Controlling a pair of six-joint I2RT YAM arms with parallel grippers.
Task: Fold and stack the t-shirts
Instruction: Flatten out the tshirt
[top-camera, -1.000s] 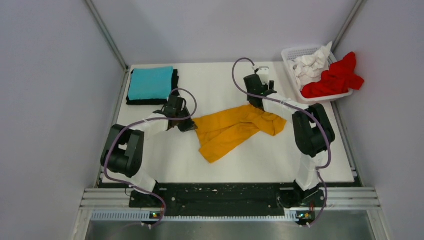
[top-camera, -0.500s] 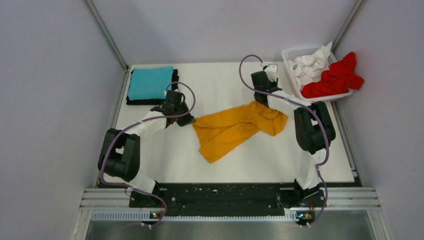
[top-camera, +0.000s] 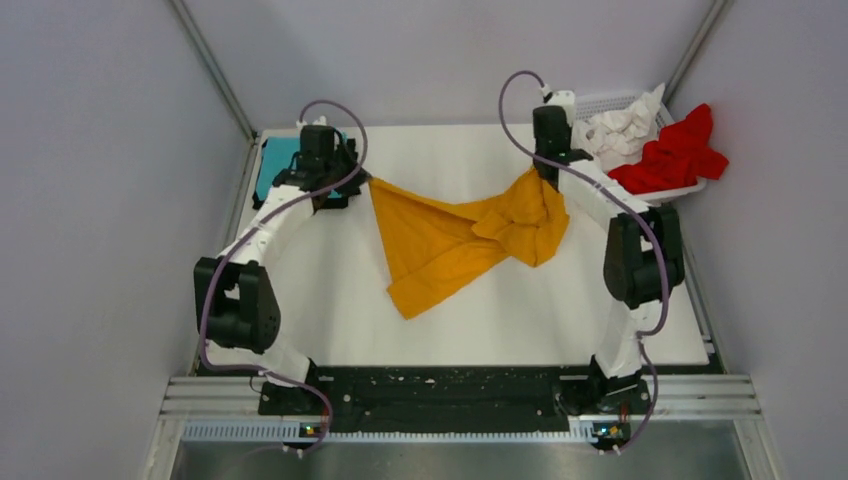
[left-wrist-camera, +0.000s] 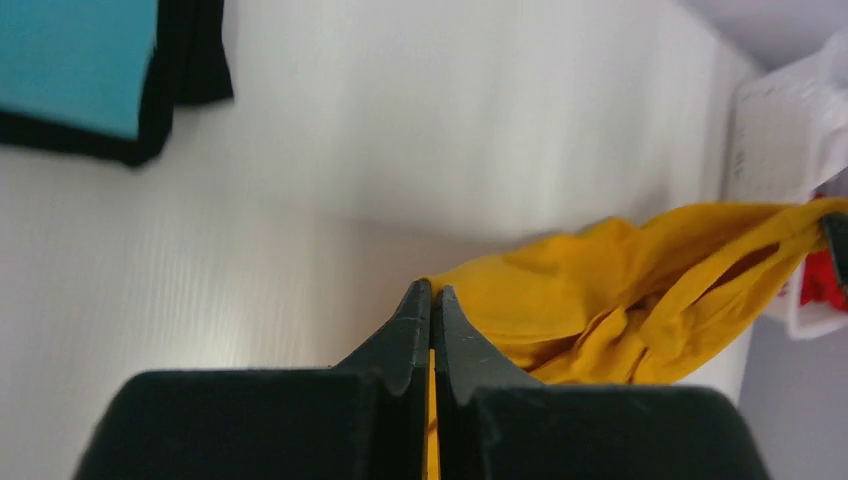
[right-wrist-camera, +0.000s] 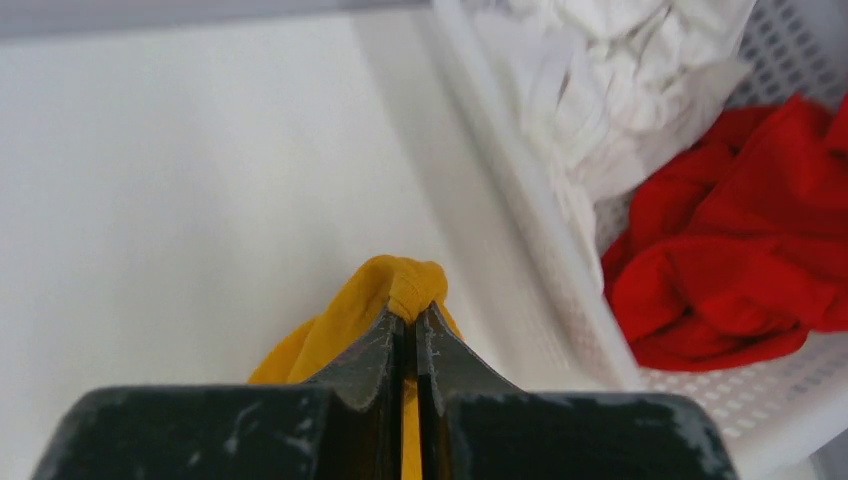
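A mustard-orange t-shirt (top-camera: 440, 240) hangs stretched between both arms above the white table. My left gripper (top-camera: 350, 185) is shut on its left edge; in the left wrist view (left-wrist-camera: 432, 292) the cloth (left-wrist-camera: 600, 290) shows between the pads. My right gripper (top-camera: 545, 172) is shut on a bunched fold at the shirt's right end, which in the right wrist view (right-wrist-camera: 410, 312) pokes out above the tips (right-wrist-camera: 405, 285). A folded turquoise t-shirt (top-camera: 280, 160) lies on a black one (left-wrist-camera: 190, 50) at the back left, partly behind the left arm.
A white mesh basket (top-camera: 680, 190) at the back right holds a crumpled white t-shirt (top-camera: 625, 125) and a red t-shirt (top-camera: 675, 155) that hangs over its rim. The basket's near wall (right-wrist-camera: 540, 250) stands just right of my right gripper. Grey walls close in the table.
Both arms have swung toward the back of the table and lifted the orange shirt, spreading it. The right gripper closed on the shirt's right end within the last second.
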